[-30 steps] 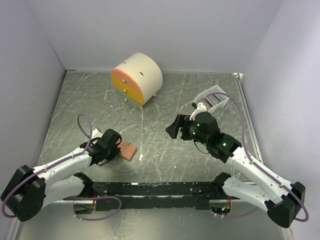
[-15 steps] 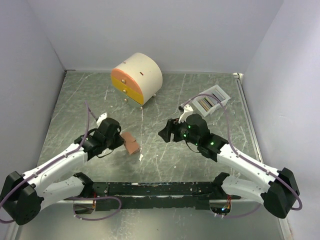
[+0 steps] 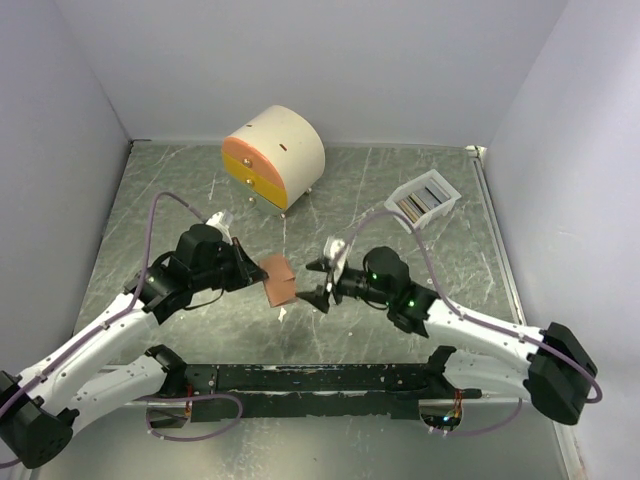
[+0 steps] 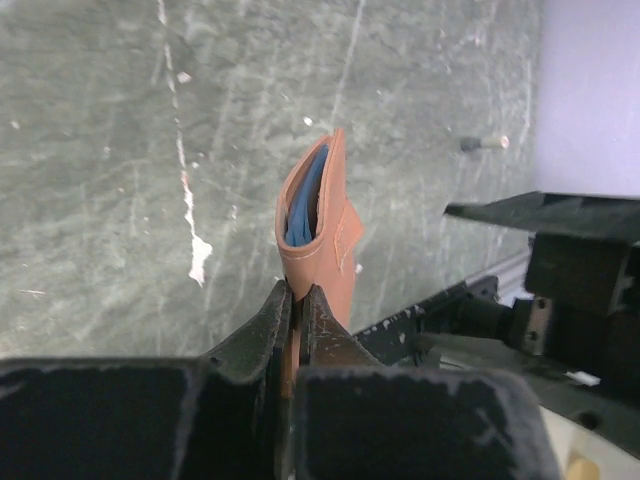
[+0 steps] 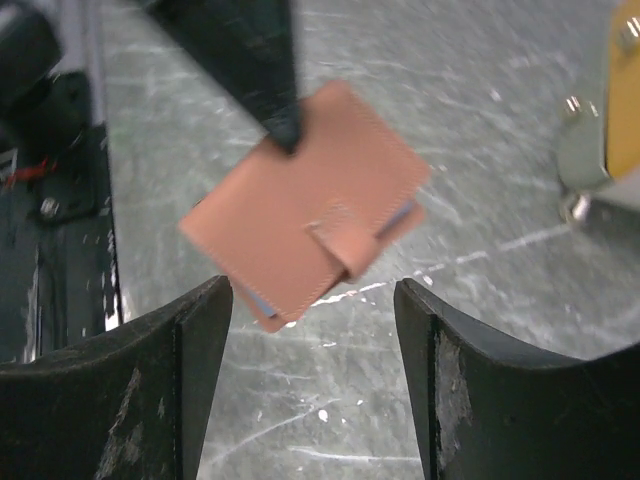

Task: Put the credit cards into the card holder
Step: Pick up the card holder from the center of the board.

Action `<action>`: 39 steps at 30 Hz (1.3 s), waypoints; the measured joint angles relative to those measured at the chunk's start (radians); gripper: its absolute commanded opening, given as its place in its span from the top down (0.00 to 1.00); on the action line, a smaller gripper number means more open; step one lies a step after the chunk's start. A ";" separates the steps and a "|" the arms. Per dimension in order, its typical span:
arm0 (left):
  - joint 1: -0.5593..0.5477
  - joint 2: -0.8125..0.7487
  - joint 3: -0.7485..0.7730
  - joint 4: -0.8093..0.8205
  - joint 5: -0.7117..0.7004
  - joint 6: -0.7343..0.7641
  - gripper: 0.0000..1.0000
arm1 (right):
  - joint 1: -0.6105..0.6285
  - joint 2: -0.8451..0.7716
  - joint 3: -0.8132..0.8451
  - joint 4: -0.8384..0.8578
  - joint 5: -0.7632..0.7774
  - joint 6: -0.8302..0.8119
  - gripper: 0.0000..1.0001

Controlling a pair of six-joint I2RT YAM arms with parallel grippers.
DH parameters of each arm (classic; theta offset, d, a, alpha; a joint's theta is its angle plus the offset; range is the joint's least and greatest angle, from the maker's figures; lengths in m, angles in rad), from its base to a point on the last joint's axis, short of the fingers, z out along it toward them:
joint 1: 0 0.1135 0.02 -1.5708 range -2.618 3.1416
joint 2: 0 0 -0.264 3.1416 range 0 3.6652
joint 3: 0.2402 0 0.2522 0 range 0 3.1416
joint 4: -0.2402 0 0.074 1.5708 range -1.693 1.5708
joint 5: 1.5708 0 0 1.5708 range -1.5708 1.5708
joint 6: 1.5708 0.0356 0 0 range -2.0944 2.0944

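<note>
Card holder (image 4: pixel 318 235): pinched at one corner by the left gripper (image 4: pixel 297 298), above mid-tabletop (image 3: pixel 180 190). Right gripper (image 3: pixel 318 283) just beside it, fingers spread. Likely light, soft and floppy; best grasped at the free edge opposite the pinch.

marbled table (image 3: pixel 180 200) bears a drawer cabinet (image 3: pixel 275 155) and white tray (image 3: pixel 441 211).

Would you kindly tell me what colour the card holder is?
The card holder is salmon-pink, clearest in the right wrist view.

Apparently card holder (image 3: pixel 279 280) blocks left gripper.
</note>
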 measured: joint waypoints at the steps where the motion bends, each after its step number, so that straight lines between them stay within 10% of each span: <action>1: 0.000 -0.003 0.003 -0.003 0.016 -0.005 0.93 | 0.016 -0.022 -0.029 0.019 -0.015 -0.049 0.33; 17: 0.000 -0.028 0.079 -0.032 0.168 -0.226 0.93 | 0.173 -0.228 -0.177 0.100 0.001 -0.750 0.34; 39: 0.000 -0.038 0.080 -0.027 0.158 -0.307 0.93 | 0.266 -0.164 -0.201 0.087 0.168 -0.948 0.30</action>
